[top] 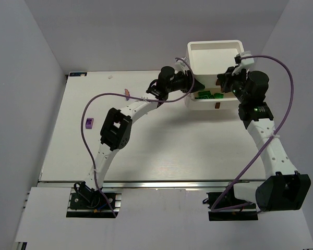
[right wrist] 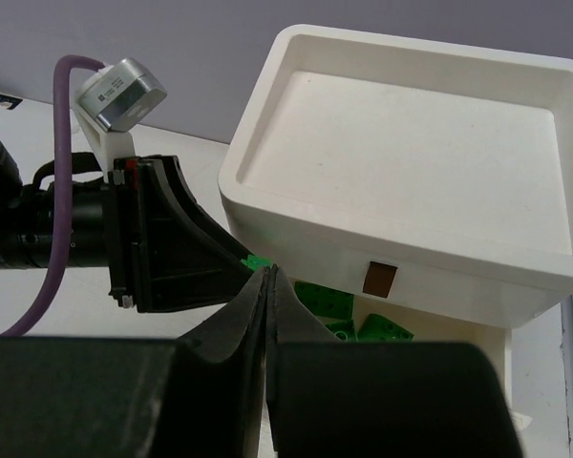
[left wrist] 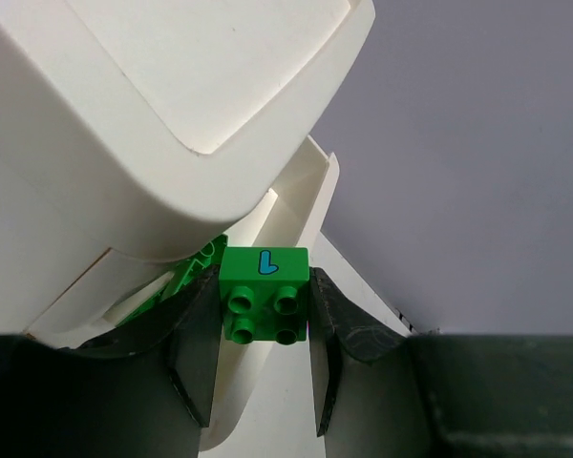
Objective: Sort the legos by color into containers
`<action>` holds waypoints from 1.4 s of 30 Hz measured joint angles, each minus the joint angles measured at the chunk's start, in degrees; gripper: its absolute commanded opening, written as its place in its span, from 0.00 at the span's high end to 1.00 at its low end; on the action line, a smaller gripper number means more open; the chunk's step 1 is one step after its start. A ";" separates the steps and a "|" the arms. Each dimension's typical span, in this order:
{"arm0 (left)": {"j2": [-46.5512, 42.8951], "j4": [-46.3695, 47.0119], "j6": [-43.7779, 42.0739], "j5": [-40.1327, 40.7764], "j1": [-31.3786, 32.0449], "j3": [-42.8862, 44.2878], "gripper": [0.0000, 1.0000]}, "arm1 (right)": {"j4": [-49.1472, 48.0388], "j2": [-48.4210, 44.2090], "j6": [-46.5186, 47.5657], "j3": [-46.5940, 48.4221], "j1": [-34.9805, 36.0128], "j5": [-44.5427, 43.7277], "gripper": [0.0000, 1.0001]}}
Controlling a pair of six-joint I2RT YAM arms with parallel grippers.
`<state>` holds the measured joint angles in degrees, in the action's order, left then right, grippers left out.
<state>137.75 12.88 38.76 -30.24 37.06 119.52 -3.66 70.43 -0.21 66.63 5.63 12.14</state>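
Left gripper (top: pixel 191 84): at the upper middle of the top view, against the left side of the white unit (top: pixel 215 73); its fingers (left wrist: pixel 197 343) pinch one green brick (left wrist: pixel 265 296) from either side.
Green brick: studs face the wrist camera, a blue mark on its upper face; it hangs just beside the edge of the open drawer (top: pixel 208 103), under the overhang of the box above.
Right gripper (right wrist: pixel 267 284): in front of the unit, fingers pressed together, nothing between them.
Top tray (right wrist: pixel 411 134): square, open, white.
Open drawer: below the tray, pulled out, with several green bricks (top: pixel 207 95) lying inside.
Handle (right wrist: pixel 380 279): small brown patch on the front under the tray.
Purple brick (top: pixel 89 123): alone on the table (top: pixel 161 146), left of centre, well apart from the unit.
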 measured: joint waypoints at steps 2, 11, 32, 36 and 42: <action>0.70 -0.72 0.02 0.83 0.37 1.03 0.67 | -0.07 0.00 -0.28 -0.04 -0.20 0.02 1.00; 2.73 -3.82 0.50 2.75 0.79 4.42 0.38 | -0.90 -0.57 -1.01 -1.42 -0.87 0.50 1.00; -25.44 -4.79 -2.69 5.77 -3.26 -25.42 0.55 | 18.12 -3.08 38.66 -4.55 -3.80 29.53 1.00; -43.21 -9.16 -7.04 11.80 -7.10 -37.33 0.21 | 26.53 5.53 50.34 -2.38 -3.78 28.28 1.00; -63.41 -12.83 -8.90 22.45 -8.87 -54.01 0.13 | 33.64 21.86 59.19 5.86 -3.78 22.75 1.00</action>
<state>74.35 0.05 29.87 -7.79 28.18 65.52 29.98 92.29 58.98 72.49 1.85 34.89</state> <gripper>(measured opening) 0.856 0.017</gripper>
